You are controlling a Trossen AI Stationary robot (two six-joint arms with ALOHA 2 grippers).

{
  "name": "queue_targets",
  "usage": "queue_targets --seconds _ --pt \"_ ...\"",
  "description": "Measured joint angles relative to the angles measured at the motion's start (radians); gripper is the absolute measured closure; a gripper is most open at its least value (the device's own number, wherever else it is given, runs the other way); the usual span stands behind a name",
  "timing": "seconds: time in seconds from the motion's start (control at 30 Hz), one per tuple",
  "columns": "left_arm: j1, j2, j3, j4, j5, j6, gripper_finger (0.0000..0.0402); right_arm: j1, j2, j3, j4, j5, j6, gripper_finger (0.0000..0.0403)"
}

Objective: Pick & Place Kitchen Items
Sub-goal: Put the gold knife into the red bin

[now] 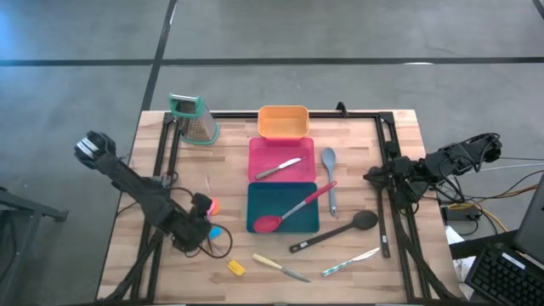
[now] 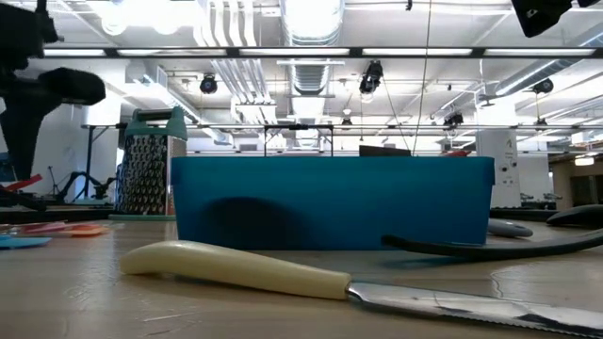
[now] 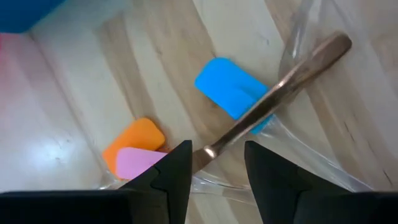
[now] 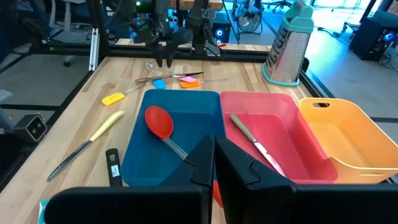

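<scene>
My left gripper (image 3: 216, 149) is open and points down over the near-left table top (image 1: 197, 233). Its fingers stand on either side of the end of a slim bronze metal utensil (image 3: 280, 87) without touching it. That utensil lies across a small blue spatula (image 3: 230, 87). Small orange (image 3: 132, 140) and pink (image 3: 138, 163) spatulas lie beside it. A red spoon (image 1: 293, 208) lies in the teal tray (image 1: 255, 197), and a knife (image 1: 279, 168) lies in the pink tray (image 1: 268, 149). My right gripper (image 4: 214, 149) is shut and raised at the table's right edge (image 1: 371, 177).
An orange tray (image 1: 282, 121) and a green-topped grater (image 1: 194, 119) stand at the far edge. A grey spoon (image 1: 330, 191), a black spoon (image 1: 336, 231), a teal-handled knife (image 1: 350, 262), a cream-handled knife (image 1: 280, 268) and a yellow spatula (image 1: 235, 267) lie loose on the table.
</scene>
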Motion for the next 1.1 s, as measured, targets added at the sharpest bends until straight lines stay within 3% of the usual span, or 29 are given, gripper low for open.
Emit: queue_targets --seconds 0.57,1.1 --pt "0.000 0.087 -0.001 0.011 0.018 0.022 0.0250 0.000 0.002 0.000 0.000 0.000 0.000 0.0394" --pt "0.017 0.177 -0.001 0.047 0.019 0.204 0.0252 0.000 0.002 0.000 0.000 0.000 0.000 0.0394"
